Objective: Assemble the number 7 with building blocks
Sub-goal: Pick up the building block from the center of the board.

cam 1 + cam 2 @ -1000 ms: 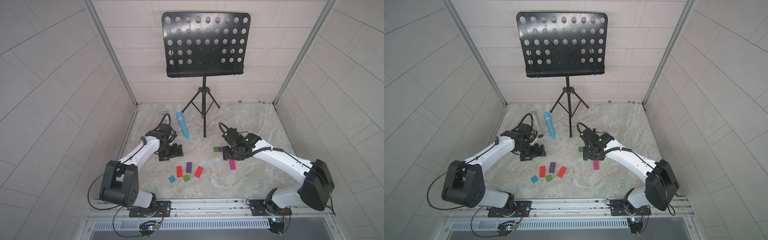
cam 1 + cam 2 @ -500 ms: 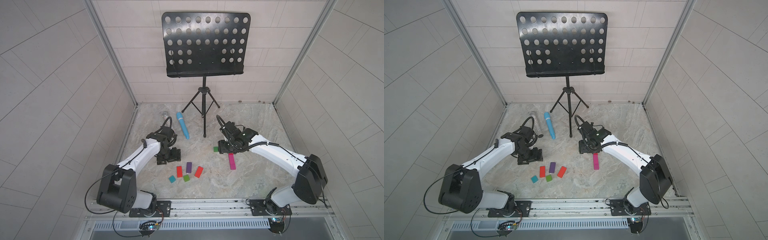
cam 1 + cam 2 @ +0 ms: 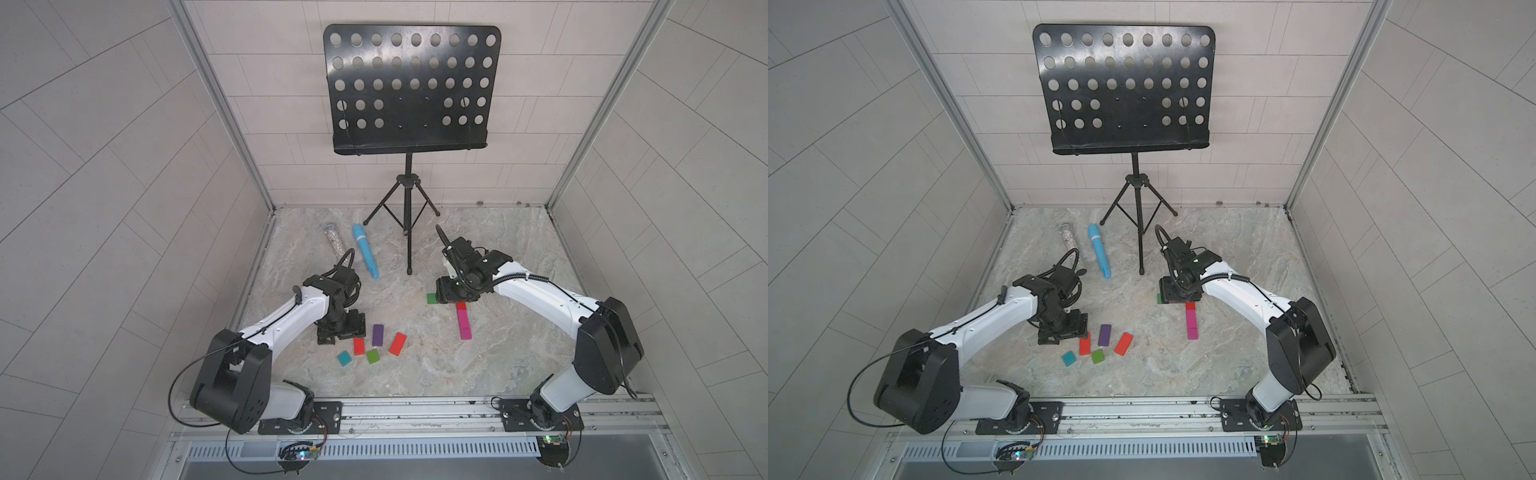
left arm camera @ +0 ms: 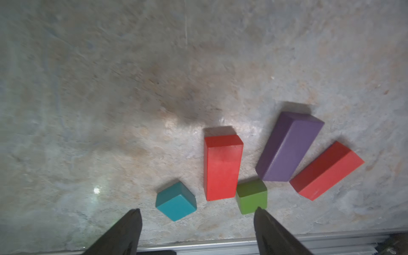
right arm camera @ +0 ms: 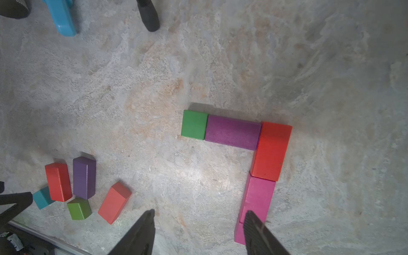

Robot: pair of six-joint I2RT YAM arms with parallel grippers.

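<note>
A: Which step is judged to be in hand?

B: The figure is seen laid out in front of the music stand (image 3: 409, 89), on the right arm's side. A green square (image 5: 194, 124) and a purple bar (image 5: 233, 132) are joined as the top stroke. A red bar (image 5: 271, 151) and two magenta blocks (image 5: 258, 198) are set under it as the stem. It is read as a seven that is nearly complete.

A: How are the grippers found?

B: The right gripper (image 5: 199, 213) is held over the stem, jaws apart, nothing between them. Whether the magenta is touched cannot be told. The left gripper (image 4: 197, 209) is spread and empty too, over the five spare blocks (image 3: 377, 334) in front of the stand on the left arm's side. The teal square (image 4: 176, 201) lies just before its fingertips.

A: What is called for next?

B: If the teal square is wanted, the jaws must be turned to its faces, because it lies cornerwise. They must then be lowered without the spare red bar (image 4: 221, 167) being pushed.
</note>
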